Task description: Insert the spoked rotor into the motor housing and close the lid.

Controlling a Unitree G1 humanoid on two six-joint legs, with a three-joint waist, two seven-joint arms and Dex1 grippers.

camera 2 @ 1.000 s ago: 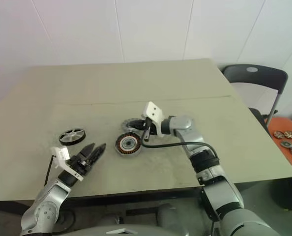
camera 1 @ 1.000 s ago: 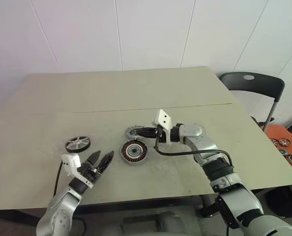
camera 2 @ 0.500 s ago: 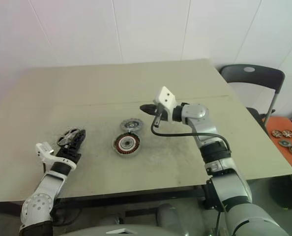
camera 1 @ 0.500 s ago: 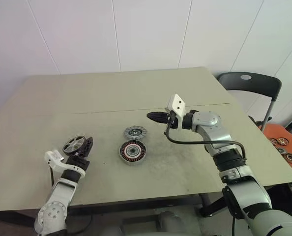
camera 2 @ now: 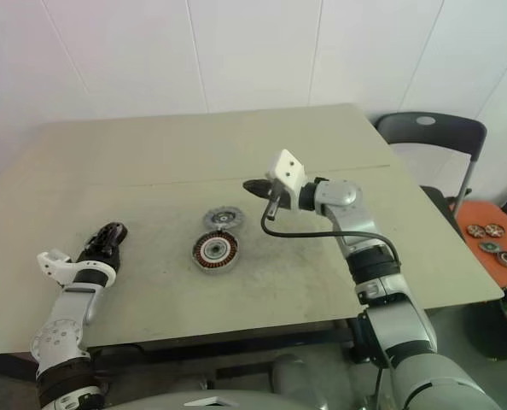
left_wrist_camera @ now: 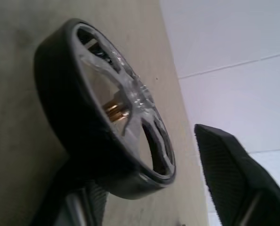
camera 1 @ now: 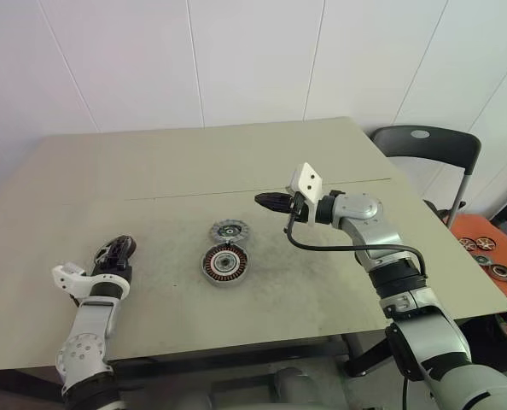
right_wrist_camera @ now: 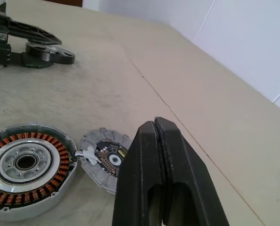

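The spoked rotor (left_wrist_camera: 74, 117), a dark wheel with pale spokes, sits tilted at the left of the table. My left gripper (camera 1: 117, 250) is open and straddles it: one finger sits against the rim and the other finger (left_wrist_camera: 234, 174) stands a little clear of it. The motor housing (camera 1: 226, 265), with its ring of copper windings showing, rests mid-table. The lid (camera 1: 230, 231), a notched grey disc, lies just behind it. My right gripper (camera 1: 266, 202) is shut and empty, and hovers above the table to the right of the lid.
The beige table (camera 1: 322, 282) has bare room around the three parts. A black chair (camera 1: 424, 145) stands past the table's right edge. An orange tray (camera 1: 492, 256) with several more wheels sits low at the far right.
My left gripper has swung left with its wrist rolled, and its fingers have drawn in around the rotor. My right gripper lifted away from the lid, then held still.
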